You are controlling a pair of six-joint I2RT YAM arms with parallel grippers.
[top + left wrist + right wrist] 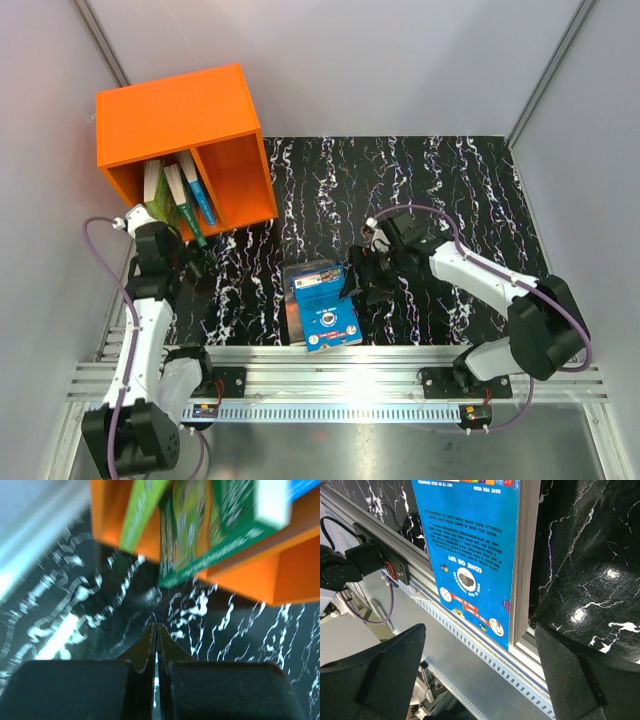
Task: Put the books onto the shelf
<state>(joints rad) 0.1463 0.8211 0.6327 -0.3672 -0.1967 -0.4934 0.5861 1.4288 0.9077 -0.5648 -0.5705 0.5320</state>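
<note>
Bright orange plastic two-compartment shelf [170,110] far left, three or four thin paperbacks [175,195] leaning in its left compartment. Stack of at least two books, blue-covered book [325,310] on top, near centre. Left gripper [155,628] closed, empty. Right gripper [480,637] wide open over the blue-covered book.

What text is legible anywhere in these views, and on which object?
"COME ON UP!": upside down on the back cover of the blue book.
"NOT TO BE SOLD SEPARATELY": same cover, far edge.
Paragraph beside them: too small to read.
Covers of the books in the shelf: blurred, unreadable.
</note>
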